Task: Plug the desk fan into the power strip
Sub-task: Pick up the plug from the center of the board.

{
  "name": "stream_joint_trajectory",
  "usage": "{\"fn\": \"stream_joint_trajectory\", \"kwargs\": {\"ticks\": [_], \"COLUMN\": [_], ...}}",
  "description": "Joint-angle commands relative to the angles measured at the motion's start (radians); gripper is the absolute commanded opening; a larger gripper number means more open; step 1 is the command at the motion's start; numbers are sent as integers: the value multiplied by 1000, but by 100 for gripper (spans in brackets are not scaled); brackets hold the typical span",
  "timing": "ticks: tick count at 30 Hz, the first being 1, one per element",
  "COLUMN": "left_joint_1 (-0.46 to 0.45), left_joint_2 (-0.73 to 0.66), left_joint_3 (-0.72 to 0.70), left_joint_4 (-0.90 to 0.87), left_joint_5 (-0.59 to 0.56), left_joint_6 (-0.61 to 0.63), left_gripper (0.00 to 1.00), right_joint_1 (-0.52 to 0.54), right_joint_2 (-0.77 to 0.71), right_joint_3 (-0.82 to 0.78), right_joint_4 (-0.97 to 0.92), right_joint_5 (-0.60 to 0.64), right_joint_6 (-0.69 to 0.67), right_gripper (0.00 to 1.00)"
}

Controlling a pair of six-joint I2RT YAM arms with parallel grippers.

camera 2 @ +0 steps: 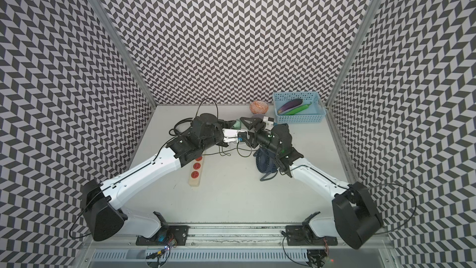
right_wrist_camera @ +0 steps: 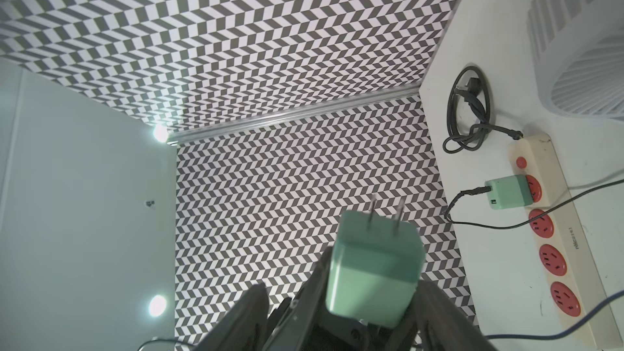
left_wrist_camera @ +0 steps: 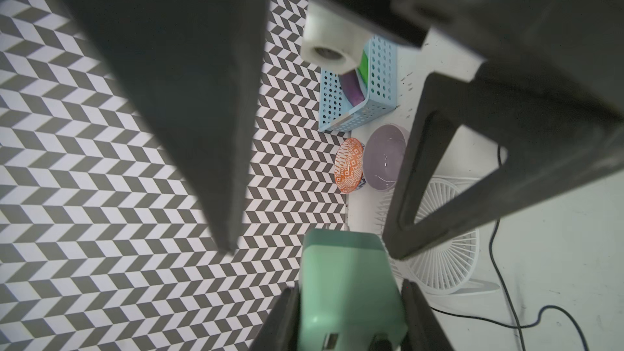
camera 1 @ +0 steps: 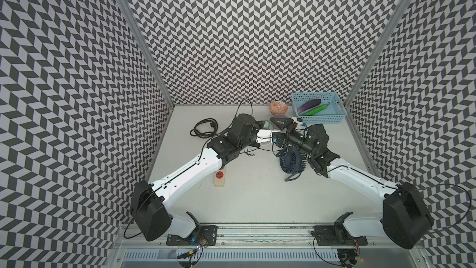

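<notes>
A mint-green plug adapter (left_wrist_camera: 347,285) sits between the fingers of my left gripper (left_wrist_camera: 351,295), which is shut on it above the table's back middle. Its two prongs (right_wrist_camera: 385,214) are bare. My right gripper (right_wrist_camera: 344,285) is open, its fingers (camera 1: 280,122) apart on either side of the adapter. The cream power strip (right_wrist_camera: 570,231) lies on the left, partly under my left arm in both top views (camera 2: 195,182). A second green adapter (right_wrist_camera: 506,192) is plugged into one of its red sockets. A dark blue desk fan (camera 1: 291,162) lies by my right arm and a white fan (left_wrist_camera: 445,241) under the grippers.
The strip's thick black cord (camera 1: 203,128) lies coiled at the back left. A blue basket (camera 1: 320,119) with an aubergine and a cucumber stands at the back right. An orange patterned bowl (camera 1: 278,106) and a lilac bowl (left_wrist_camera: 385,160) sit beside it. Thin cables (left_wrist_camera: 506,285) trail across the table.
</notes>
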Motion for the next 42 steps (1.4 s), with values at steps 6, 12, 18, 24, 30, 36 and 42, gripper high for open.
{"fn": "stream_joint_trajectory", "kwargs": {"ticks": [6, 12, 18, 24, 30, 36, 42], "left_joint_1": [101, 181, 196, 196, 195, 179, 145], "left_joint_2": [-53, -51, -22, 6, 26, 37, 58], "left_joint_3": [40, 143, 236, 304, 336, 339, 362], "left_joint_4": [-97, -264, -376, -428, -442, -441, -459], "left_joint_5": [162, 434, 634, 788, 826, 861, 841], "left_joint_6": [-124, -230, -285, -319, -323, -313, -276], "left_gripper": [0, 0, 0, 0, 0, 0, 0], "right_joint_1": [-43, -107, -171, -171, -153, -127, -101], "right_joint_2": [-88, -144, -135, -82, -74, -53, -36], "right_joint_3": [-7, -17, -8, 72, 79, 84, 85], "right_joint_4": [-17, -10, 54, -29, 16, 68, 143], "right_joint_5": [-34, -155, -432, -654, -712, -729, -729], "right_joint_6": [-228, -520, -660, -771, -752, -705, -650], "right_gripper": [74, 77, 82, 85, 81, 77, 55]}}
